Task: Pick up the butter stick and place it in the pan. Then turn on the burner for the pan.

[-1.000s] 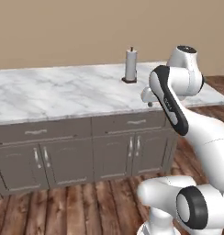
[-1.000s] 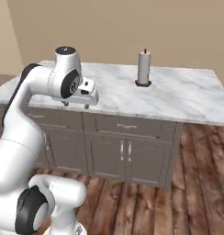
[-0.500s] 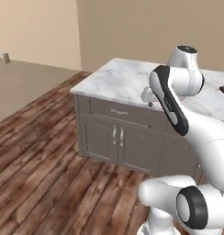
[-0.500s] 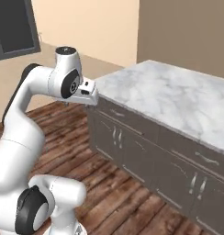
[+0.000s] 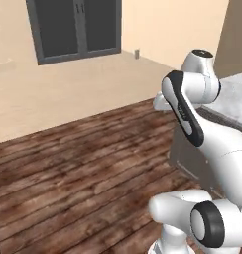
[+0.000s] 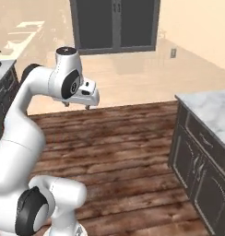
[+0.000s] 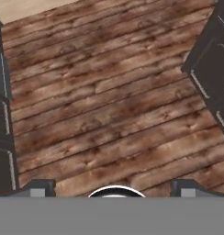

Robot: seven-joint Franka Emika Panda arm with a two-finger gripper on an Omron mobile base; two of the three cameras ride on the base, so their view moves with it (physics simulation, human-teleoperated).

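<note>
- White and dark, the end effector (image 6: 77, 105) hangs in mid-air over the floor, its two short fingers pointing down and set wide apart with nothing between them.
- In the hand view the two dark fingertips (image 7: 38, 187) sit far apart at the bottom edge, with bare floorboards between them.
- The arm is folded: in the right base view the upper link rises from the base, bends at a dark elbow, and the wrist turns the hand forward and down at about chest height of the robot.
- No butter stick, pan or burner can be made out in these frames, so their place relative to the end effector cannot be told.
- Dark brown wooden floor (image 7: 109, 101) lies directly beneath the hand, planks running across the view.
- A marble-topped bench (image 6: 211, 108) on dark grey cabinets (image 6: 197, 161) stands well to the right of the hand in the right base view; its edge also shows behind the arm in the left base view.
- Beyond the planks, a beige wall carries a dark grey double door (image 5: 76, 27).
</note>
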